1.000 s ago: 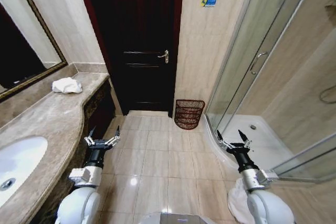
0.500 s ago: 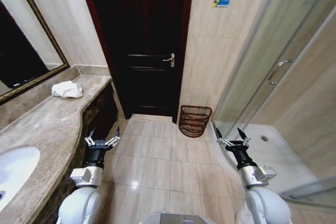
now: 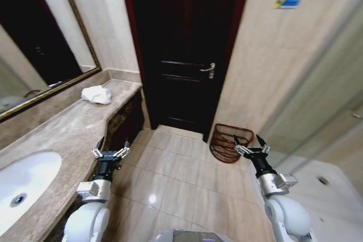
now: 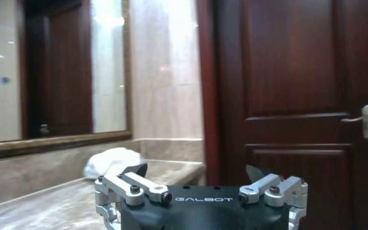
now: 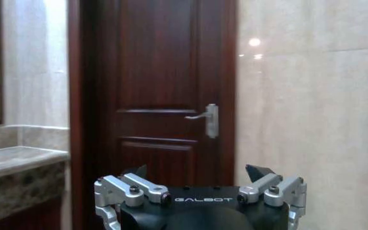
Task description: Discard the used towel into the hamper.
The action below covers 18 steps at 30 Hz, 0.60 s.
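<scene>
Right claw open, empty; hamper upright, flat back against wall.

White towel; red-brown hamper; dark brown door; beige marble counter.

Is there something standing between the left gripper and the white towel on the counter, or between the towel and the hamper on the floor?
Nothing visible blocks either path. The white towel lies alone on the marble counter beyond the open left gripper. From there to the hamper by the wall lies bare tiled floor. The open right gripper hangs just before the hamper.
</scene>
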### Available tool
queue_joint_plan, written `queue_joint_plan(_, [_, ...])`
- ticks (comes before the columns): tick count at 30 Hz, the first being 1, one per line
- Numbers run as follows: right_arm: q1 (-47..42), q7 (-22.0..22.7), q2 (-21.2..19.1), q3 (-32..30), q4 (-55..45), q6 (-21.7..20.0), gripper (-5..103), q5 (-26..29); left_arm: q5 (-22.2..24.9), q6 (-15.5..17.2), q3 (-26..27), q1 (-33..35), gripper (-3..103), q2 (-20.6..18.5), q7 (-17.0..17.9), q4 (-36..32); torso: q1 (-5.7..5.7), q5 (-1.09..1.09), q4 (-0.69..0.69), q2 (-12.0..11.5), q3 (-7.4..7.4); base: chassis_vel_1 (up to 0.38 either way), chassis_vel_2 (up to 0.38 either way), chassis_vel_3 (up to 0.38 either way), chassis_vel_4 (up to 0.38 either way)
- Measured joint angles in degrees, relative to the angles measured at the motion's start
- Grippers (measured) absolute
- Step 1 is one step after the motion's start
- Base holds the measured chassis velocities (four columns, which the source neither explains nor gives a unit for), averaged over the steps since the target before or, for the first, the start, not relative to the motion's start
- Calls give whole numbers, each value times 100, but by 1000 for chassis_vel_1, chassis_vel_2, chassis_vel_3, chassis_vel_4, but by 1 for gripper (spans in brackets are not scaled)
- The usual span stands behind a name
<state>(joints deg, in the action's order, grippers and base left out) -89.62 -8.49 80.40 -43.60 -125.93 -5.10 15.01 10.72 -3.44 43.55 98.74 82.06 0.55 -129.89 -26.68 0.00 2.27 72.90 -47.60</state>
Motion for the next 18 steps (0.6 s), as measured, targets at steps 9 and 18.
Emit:
queue_joint_plan(9, [119,5,-109,-26,80,-41,100,69,-70,34,-60,-23,100,106,-2,12,0,2,2,0,0,-8,264,267,-9])
queue_joint_plan(18, [163,2,-76,7,114,-32,100,73,-71,77,-28,41,100,77,26,52,0,-4,-1,0,0,-28,275,271,-25])
